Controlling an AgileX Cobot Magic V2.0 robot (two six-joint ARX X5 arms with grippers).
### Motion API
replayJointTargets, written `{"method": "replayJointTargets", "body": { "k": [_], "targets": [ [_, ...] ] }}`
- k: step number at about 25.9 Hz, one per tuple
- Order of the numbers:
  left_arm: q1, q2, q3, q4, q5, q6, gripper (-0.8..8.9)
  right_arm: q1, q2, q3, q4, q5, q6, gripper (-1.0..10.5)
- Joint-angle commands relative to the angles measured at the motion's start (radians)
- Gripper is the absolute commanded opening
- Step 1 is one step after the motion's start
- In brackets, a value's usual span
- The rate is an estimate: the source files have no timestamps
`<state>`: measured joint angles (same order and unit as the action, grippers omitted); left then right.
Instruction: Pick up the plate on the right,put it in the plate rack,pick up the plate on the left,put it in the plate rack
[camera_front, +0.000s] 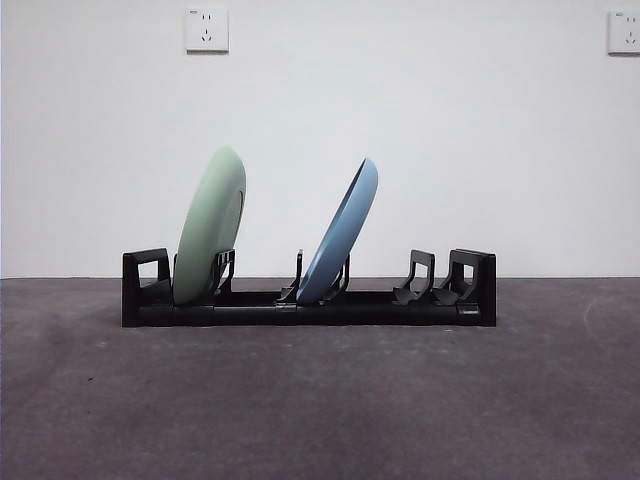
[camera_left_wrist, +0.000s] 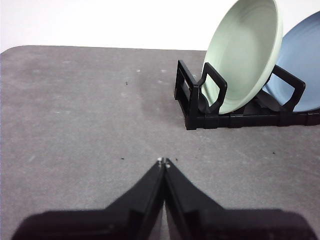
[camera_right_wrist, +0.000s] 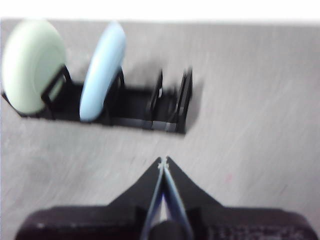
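Two plates racked: green plate (camera_front: 210, 228), blue plate (camera_front: 340, 235) in rack (camera_front: 310, 310) | both end effectors (camera_left_wrist: 164, 161) (camera_right_wrist: 163, 160) closed, empty | retreat clear, avoid nudging rack.

Probably lab test bench: bare white wall (camera_front: 400, 130), wall sockets (camera_front: 206, 30), grey felt-covered table (camera_front: 320, 400).

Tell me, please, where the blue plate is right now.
In the front view, the blue plate leans in the middle slot of the plate rack, right of the green plate.
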<state>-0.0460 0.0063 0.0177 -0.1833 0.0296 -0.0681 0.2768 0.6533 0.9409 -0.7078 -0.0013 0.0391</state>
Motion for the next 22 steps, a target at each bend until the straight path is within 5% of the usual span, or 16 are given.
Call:
{"method": "replayJointTargets", "body": {
  "k": [1, 8, 22],
  "targets": [
    [0.003, -0.001, -0.014, 0.002, -0.002, 0.012, -0.03, -0.034, -0.105, -0.076, 0.084, -0.053, -0.109, 0.0],
    [0.003, -0.001, -0.014, 0.002, -0.002, 0.012, -0.03, -0.215, -0.443, -0.485, 0.334, -0.105, -0.117, 0.0],
    [0.003, -0.001, -0.014, 0.002, -0.002, 0.012, -0.03, -0.224, -0.631, -0.843, 0.499, -0.104, -0.036, 0.0]
  ]
}}
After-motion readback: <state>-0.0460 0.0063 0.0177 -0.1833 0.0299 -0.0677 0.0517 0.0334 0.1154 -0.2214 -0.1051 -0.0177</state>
